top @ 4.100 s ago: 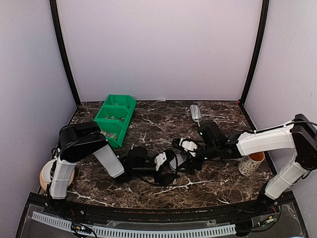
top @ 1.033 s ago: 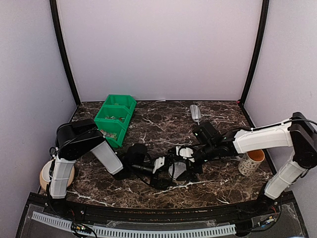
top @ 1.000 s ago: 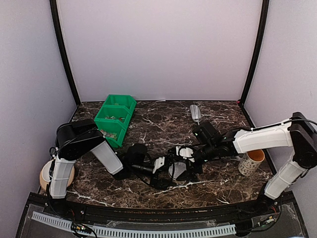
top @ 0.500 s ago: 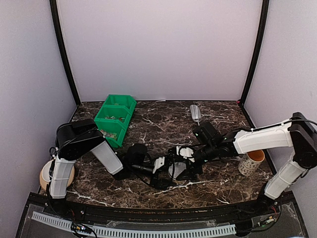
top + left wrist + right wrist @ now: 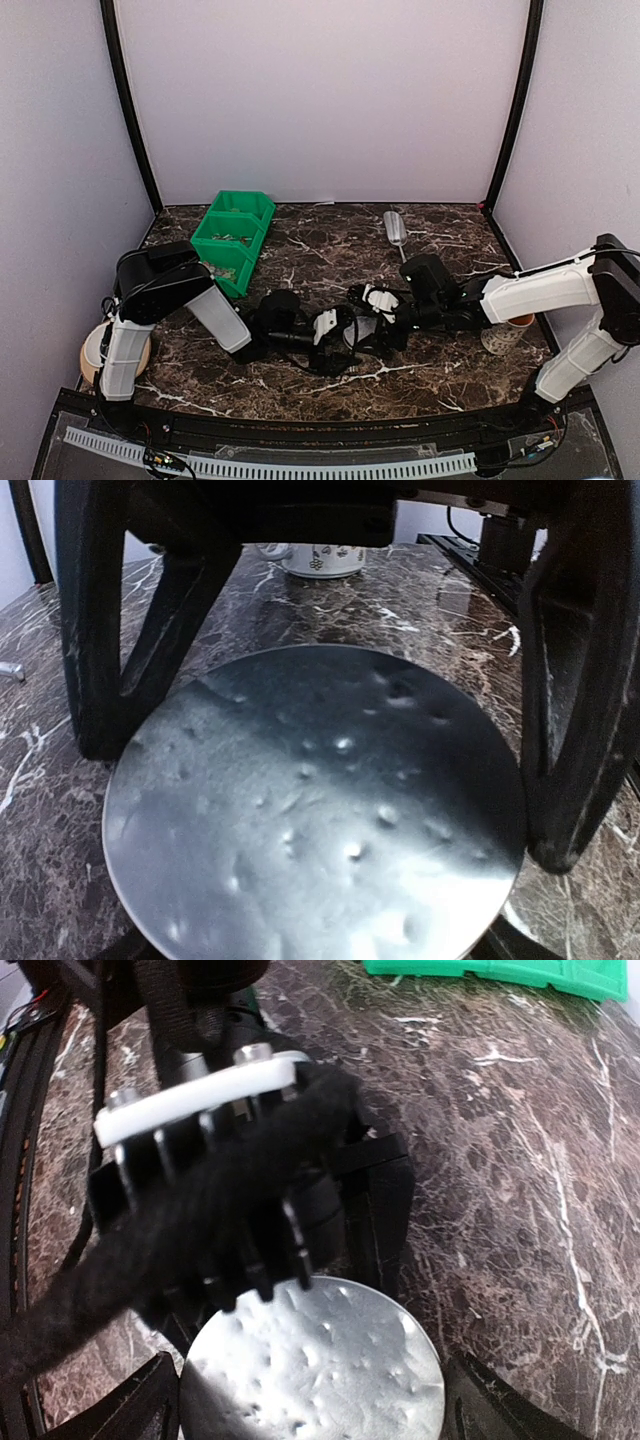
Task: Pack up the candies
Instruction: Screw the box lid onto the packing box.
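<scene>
left end effector (image 5: 322, 802): clamped on the tub (image 5: 300, 880). Its two black fingers (image 5: 92, 660) sit against opposite sides of the rim, as seen by its own wrist camera.
right end effector (image 5: 315, 1405): comes at the same tub from the opposite side. Fingers (image 5: 150, 1408) are spread wide, one on each side of the lid. Can't tell whether they touch it or grip it.
tub: round, upright, lid on. The top looks silvery grey and dimpled, and the contents can't be seen. It stands on the surface (image 5: 330, 250) mid-front, between the two end effectors. In the top view they cover it almost completely.
candies (image 5: 232, 238): in the green bin (image 5: 235, 283) at the far left of the surface, well apart from the tub. They show as small specks in the middle and near compartments, too small to tell colours.
arms: both reach low toward the middle, and the end effectors face each other across the tub.
mug (image 5: 503, 338): upright on the right side, partly hidden behind the right forearm, well apart from the tub.
scoop (image 5: 395, 227): metal, lying near the back of the surface, beyond the right arm.
surface: dark marble pattern with white veins.
</scene>
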Controlling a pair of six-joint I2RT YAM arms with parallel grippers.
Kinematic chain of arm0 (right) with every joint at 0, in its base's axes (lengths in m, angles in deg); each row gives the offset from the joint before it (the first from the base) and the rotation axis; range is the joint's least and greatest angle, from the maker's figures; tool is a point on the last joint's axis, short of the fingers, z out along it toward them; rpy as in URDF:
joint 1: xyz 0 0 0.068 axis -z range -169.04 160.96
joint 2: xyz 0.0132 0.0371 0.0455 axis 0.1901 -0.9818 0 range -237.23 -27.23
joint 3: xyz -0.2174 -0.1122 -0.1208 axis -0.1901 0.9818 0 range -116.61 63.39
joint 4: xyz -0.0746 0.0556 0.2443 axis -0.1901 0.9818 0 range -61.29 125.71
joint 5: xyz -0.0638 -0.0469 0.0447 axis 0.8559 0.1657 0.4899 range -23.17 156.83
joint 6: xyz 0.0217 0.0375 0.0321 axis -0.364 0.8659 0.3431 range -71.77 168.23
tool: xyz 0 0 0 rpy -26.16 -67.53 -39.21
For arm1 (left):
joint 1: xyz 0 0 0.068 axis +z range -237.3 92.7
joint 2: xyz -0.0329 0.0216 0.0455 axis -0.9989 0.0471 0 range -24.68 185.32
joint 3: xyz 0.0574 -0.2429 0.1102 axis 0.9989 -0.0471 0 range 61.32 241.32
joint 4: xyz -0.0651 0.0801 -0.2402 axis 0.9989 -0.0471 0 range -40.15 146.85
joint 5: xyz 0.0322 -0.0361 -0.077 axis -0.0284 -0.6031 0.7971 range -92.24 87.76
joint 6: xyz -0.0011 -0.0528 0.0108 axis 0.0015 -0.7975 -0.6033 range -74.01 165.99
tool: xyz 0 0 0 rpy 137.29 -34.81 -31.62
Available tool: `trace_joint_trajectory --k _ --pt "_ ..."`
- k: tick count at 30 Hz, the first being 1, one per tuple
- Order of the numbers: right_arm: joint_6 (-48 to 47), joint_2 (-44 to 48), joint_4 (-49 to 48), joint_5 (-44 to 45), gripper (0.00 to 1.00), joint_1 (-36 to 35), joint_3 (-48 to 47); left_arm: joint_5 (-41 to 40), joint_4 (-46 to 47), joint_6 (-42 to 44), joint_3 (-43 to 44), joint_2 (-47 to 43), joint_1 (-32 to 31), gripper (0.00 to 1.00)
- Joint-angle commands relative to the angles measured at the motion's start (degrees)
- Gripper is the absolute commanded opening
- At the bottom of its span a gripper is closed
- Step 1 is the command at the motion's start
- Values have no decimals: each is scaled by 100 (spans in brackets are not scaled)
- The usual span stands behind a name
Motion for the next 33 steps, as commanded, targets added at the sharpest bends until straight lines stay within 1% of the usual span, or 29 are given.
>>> trace_joint_trajectory --k 1,5,9,14,17,21,23,26,33 --pt "827 -25 -524 835 89 -66 32 -1195 -1552 -358 -131 468 76 79" --pt "1387 -148 -652 1431 89 -145 -6 -1687 -1656 -539 -54 470 76 79" --pt "1824 -209 -709 1904 90 -225 -70 -2000 -1786 -672 11 472 76 79" --pt "2163 -240 -612 2377 92 -362 -231 -2105 -1834 -726 49 481 76 79" --pt "2167 -187 -505 2405 95 -364 -296 -2086 -1837 -718 45 485 73 79" --pt "1846 53 -448 2245 100 -361 -193 -1938 -1793 -675 5 481 76 79" --pt "1559 202 -359 2055 98 -343 -115 -1791 -1766 -599 -9 477 76 79" --pt "1094 453 -2 1820 98 -280 -38 -1534 -1708 -469 -66 466 76 79" --pt "2 1034 816 912 97 -57 74 -461 -1668 40 -206 394 76 79"
